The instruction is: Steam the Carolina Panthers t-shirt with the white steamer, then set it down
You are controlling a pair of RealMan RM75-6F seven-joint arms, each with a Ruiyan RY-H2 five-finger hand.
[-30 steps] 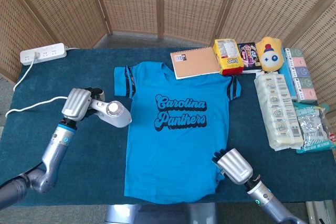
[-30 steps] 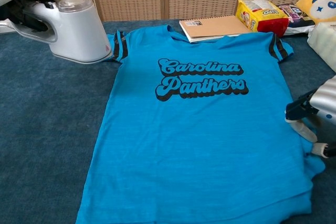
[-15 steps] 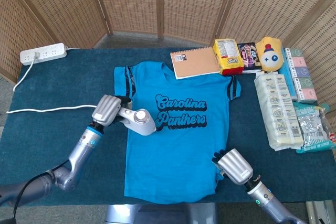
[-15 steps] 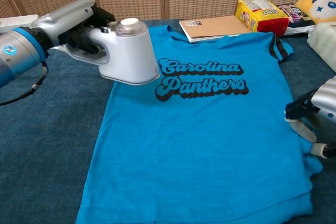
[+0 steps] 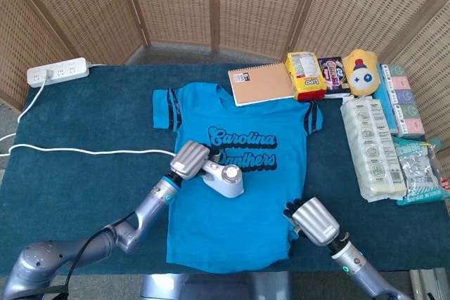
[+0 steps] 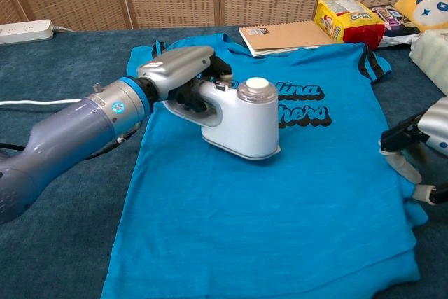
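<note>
From the head view, the left hand [image 5: 190, 159] grips the handle of the white steamer [image 5: 225, 180], which a second ago sat off the left edge of the cloth and half a second ago was just crossing the left side; now it is over the middle of the Carolina Panthers t-shirt [image 5: 235, 223], covering part of the lettering, so the steaming pass looks to be under way and the setting-down is not yet due. The right hand [image 5: 313, 221] has stayed at the near right hem, its fingers curled at the rumpled edge, grasping nothing that I can make out. One shirt, one steamer, one power strip [image 5: 58, 72] at the far left with one white cord [image 5: 84, 150] trailing toward the steamer, and one spiral notebook [image 5: 261, 83] touching the shirt's far edge. From the chest view, the left hand [image 6: 183, 75] is clenched round the handle with the steamer [image 6: 241, 120] covering part of the print, whether its plate touches the t-shirt [image 6: 280, 208] I cannot tell; the right hand [image 6: 420, 152] rests at the right margin with curved fingers, and whether they pinch the cloth I cannot tell; one notebook [image 6: 287, 36], one yellow packet [image 6: 348, 22]
</note>
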